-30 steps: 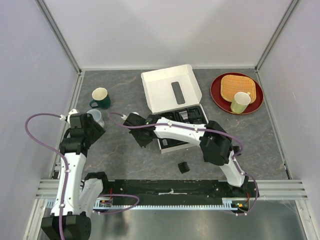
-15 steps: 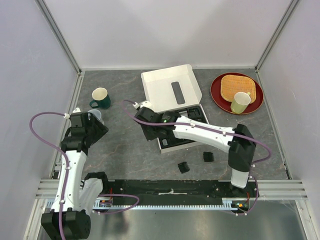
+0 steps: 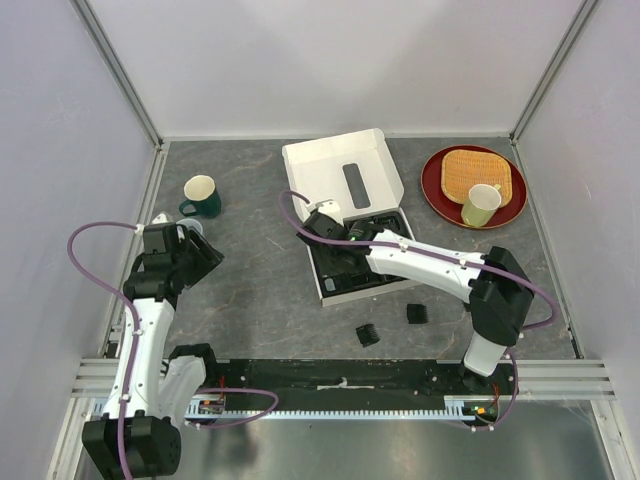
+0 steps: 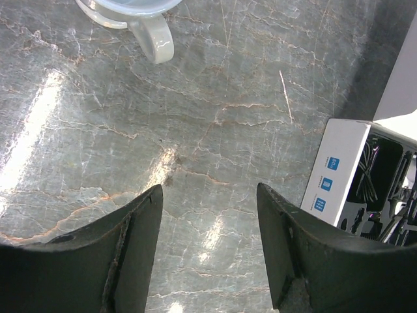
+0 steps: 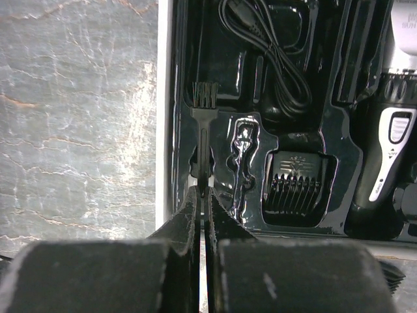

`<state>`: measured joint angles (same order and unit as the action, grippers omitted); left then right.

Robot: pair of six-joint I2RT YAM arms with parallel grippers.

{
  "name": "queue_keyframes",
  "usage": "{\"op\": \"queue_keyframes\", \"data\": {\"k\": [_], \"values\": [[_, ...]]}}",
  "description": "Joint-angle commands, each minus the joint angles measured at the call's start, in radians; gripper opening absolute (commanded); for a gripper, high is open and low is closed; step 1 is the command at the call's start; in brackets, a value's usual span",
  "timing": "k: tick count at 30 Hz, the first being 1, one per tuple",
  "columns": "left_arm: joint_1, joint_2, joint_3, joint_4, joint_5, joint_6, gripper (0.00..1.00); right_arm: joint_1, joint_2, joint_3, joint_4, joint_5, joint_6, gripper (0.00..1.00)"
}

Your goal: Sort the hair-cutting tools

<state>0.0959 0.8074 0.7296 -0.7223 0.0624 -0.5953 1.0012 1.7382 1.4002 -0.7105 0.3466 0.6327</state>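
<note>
My right gripper (image 5: 203,193) is shut on the handle of the thin brush (image 5: 205,124), which lies over a narrow slot at the left edge of the black tray (image 5: 326,228). In that tray sit a coiled cord (image 5: 273,62), a comb guard (image 5: 298,181) and the clipper (image 5: 391,140). From above, the right gripper (image 3: 335,240) hangs over the tray's left part. Two more black comb guards lie on the table, one at the left (image 3: 368,334) and one at the right (image 3: 417,313). My left gripper (image 4: 208,195) is open above bare table, nothing between its fingers.
The white box (image 3: 340,180) has its lid folded back; its side wall shows in the left wrist view (image 4: 335,173). A green mug (image 3: 201,195) and a pale mug (image 4: 140,19) stand at the left. The red plate (image 3: 435,180) holds a woven mat and a cup (image 3: 481,204).
My right arm has swung rightward from beside the box to over the tray, uncovering the second comb guard on the table. The left arm shifted slightly.
</note>
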Motion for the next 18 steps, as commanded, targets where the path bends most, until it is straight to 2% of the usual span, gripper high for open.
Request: {"op": "queue_keyframes", "data": {"k": [1,18], "values": [[0.005,0.007,0.001,0.038,0.031,0.037,0.66,-0.006,-0.025,-0.036,0.022,0.031,0.042,0.00],[0.005,0.013,-0.004,0.044,0.040,0.037,0.66,-0.012,-0.046,-0.141,0.051,0.042,0.065,0.00]]}}
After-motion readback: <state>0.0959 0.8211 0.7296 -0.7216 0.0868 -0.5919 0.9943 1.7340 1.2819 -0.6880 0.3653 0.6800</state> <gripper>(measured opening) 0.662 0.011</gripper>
